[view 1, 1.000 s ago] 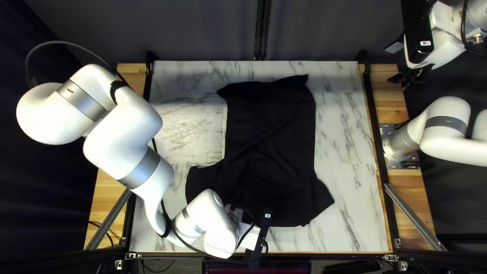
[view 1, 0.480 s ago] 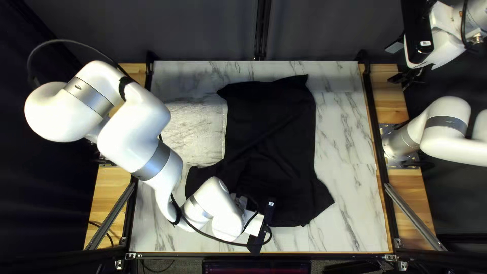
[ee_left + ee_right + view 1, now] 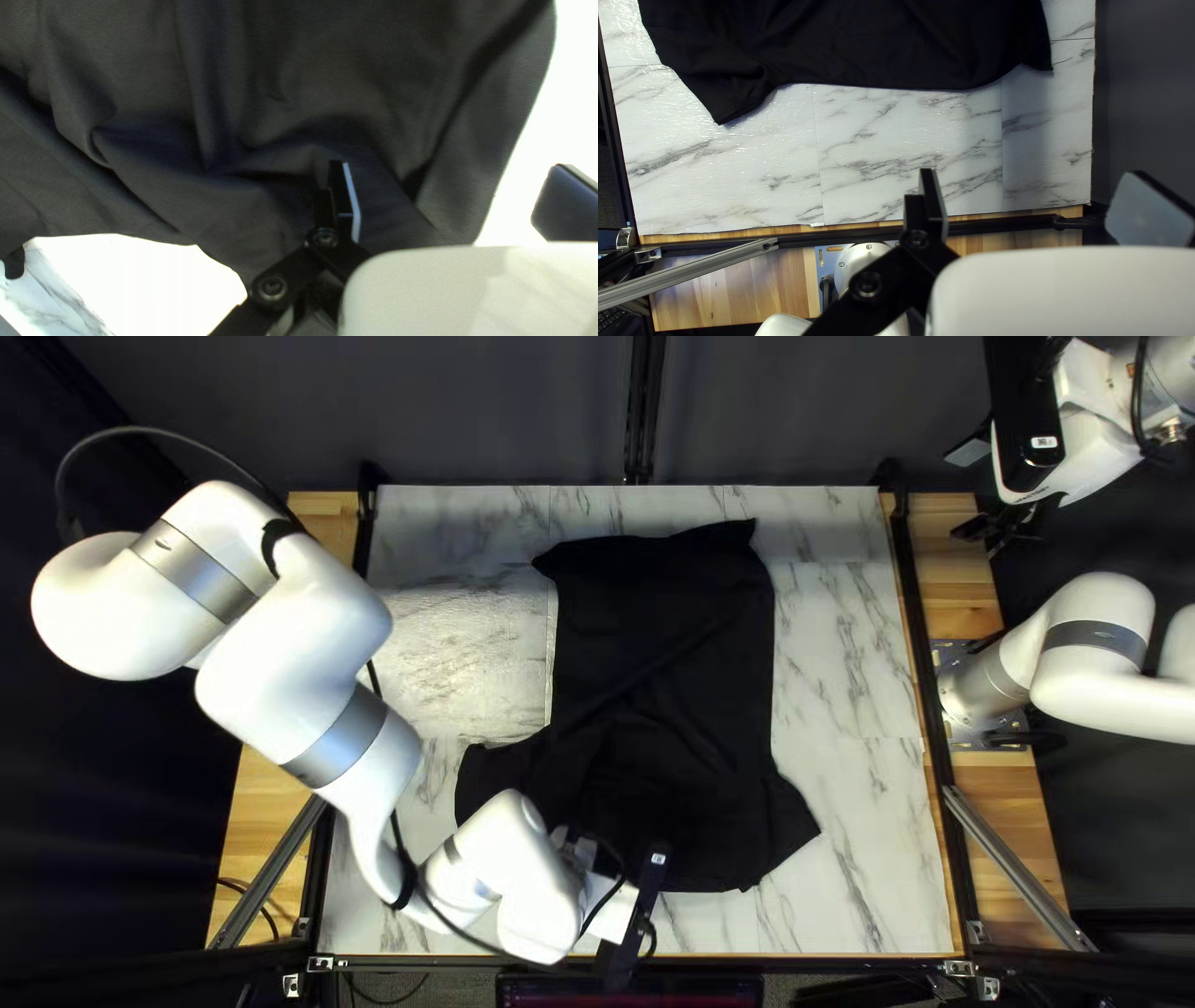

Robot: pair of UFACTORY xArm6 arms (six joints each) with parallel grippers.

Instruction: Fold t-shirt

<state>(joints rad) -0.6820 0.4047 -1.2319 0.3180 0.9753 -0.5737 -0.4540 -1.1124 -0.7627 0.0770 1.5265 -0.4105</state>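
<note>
Left arm [image 3: 293, 641] farther left; one t-shirt [image 3: 672, 672]

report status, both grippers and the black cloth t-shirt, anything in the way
Left gripper open, near edge of black cloth t-shirt; right gripper open, clear of it. T-shirt spread, creased, unfolded. White left arm hangs over its near left part.

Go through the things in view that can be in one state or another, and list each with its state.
T-shirt: spread out, creased, not folded
Sleeve at the right of the top left view: pointing outward
Left gripper: open, over the shirt
Right gripper: open, off the shirt
Left arm: stretched over the table
Curtain: hanging behind the table
</note>
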